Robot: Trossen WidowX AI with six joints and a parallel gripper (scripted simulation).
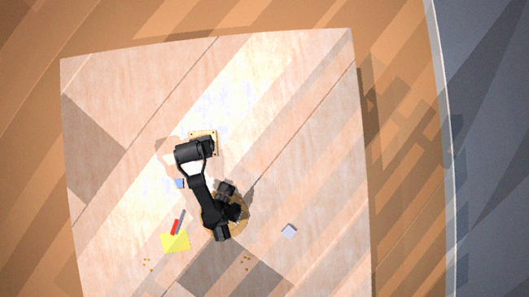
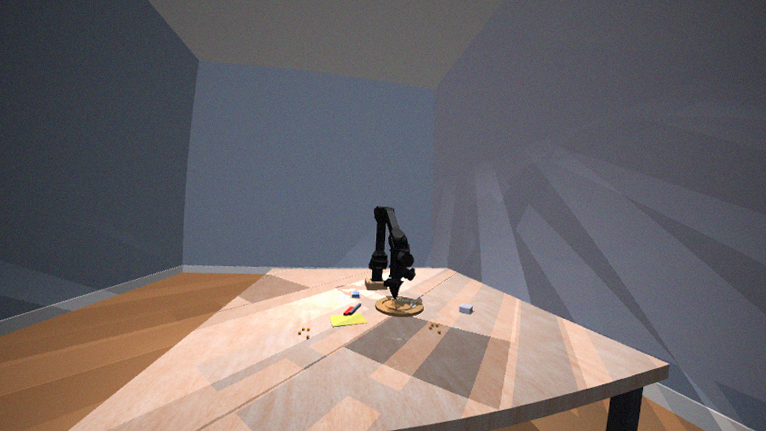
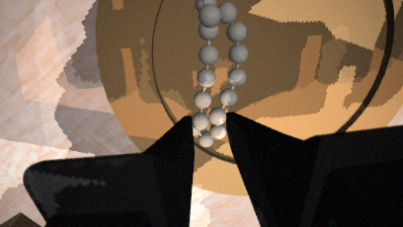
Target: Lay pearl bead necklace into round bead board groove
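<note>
The round wooden bead board (image 1: 242, 228) (image 2: 399, 308) (image 3: 113, 74) lies flat under the arm. Its thin dark circular groove (image 3: 387, 39) shows in the wrist view. The pearl bead necklace (image 3: 208, 54) (image 1: 238, 219) (image 2: 412, 301) is bunched into a narrow double strand within the groove's circle, its lower end at the groove line. Its top end runs out of the wrist view. My gripper (image 3: 208, 121) (image 2: 394, 298) is low over the board and shut on the necklace, with beads of both strands between its fingertips. The fingertips are hidden under the arm in the top view.
A blue block (image 1: 179, 183) (image 2: 355, 295) stands near the arm's base. A yellow sheet (image 1: 175, 243) (image 2: 348, 320), a red item (image 1: 174, 226) and a grey stick (image 1: 181, 219) lie left of the board. A pale block (image 1: 289, 230) (image 2: 466, 308) is to the right. Small orange beads lie in front.
</note>
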